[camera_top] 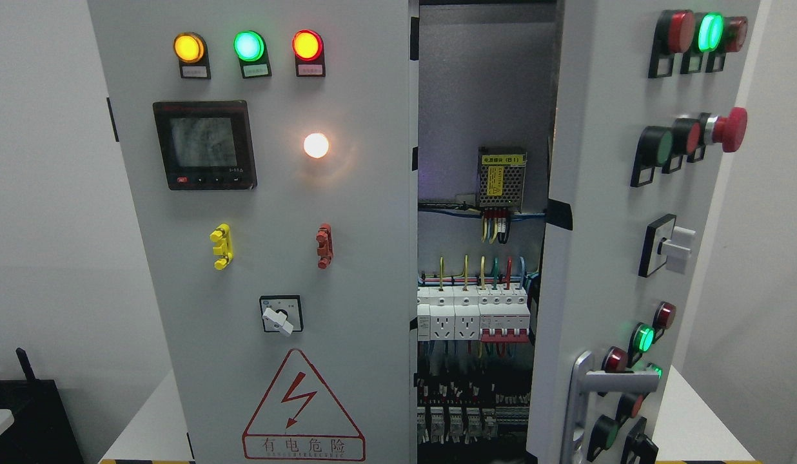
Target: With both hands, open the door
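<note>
Door [605, 245], the right-hand panel of a grey electrical cabinet [256, 258], stands swung partly open, its silver handle [592, 393] low on its face among coloured buttons. Left of the door, the gap exposes breakers [472, 316] and wiring. Neither robot hand appears, so whether they are released or clenched cannot be told.

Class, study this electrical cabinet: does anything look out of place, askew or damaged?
Nothing looks damaged. The right door stands ajar, swung outward, so the wiring and breakers inside show through the gap. The left door is shut. No robot hand is in view.
</note>
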You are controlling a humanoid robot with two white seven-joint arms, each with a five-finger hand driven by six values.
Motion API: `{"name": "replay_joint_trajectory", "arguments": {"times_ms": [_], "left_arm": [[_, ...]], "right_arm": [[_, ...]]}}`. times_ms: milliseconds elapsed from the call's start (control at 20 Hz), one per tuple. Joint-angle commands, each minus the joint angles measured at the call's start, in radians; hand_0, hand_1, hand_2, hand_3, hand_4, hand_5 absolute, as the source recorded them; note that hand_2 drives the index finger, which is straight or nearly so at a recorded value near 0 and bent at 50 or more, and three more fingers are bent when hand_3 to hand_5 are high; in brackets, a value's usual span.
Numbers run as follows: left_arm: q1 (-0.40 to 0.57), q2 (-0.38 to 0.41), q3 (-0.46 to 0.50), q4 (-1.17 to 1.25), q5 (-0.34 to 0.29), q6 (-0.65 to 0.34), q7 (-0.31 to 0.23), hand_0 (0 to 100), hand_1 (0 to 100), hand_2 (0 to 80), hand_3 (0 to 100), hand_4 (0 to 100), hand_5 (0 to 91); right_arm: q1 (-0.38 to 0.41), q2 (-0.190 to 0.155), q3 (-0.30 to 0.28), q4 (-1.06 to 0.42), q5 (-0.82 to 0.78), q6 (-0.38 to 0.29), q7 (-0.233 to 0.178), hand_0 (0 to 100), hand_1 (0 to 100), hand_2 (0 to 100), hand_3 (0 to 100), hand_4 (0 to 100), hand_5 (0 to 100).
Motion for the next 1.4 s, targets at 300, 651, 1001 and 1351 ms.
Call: {"name": "replay_joint_trajectory", "arguments": {"times_ms": [300, 651, 1001, 1351], "left_arm": [[0.294, 0.372, -0.031, -1.063, 0.256, -0.063, 0.004, 0, 0, 0.0, 0, 3, 0.0], [0.398, 0.523, -0.006, -1.321, 0.44, -0.276, 0.01, 0, 0, 0.0, 0, 3, 0.0], [0.388, 0.76, -0.008, -1.36, 0.581, -0.526, 0.008, 0, 0, 0.0, 0, 3, 0.0], [0.144, 1.035, -0.02, -1.359, 0.88, -0.551, -0.057, 0, 0, 0.0, 0, 3, 0.0]], "right_arm": [[0.0, 0.0, 0.0, 0.0, 0.0, 0.0, 0.0, 0, 0, 0, 0, 0, 0], [0.0, 0.0, 0.0, 0.0, 0.0, 0.0, 0.002, 0, 0, 0, 0, 0, 0], [0.0, 0.0, 0.0, 0.0, 0.0, 0.0, 0.002, 0, 0, 0, 0, 0, 0], [0.0, 0.0, 0.0, 0.0, 0.0, 0.0, 0.002, 0, 0, 0, 0, 0, 0]]}}
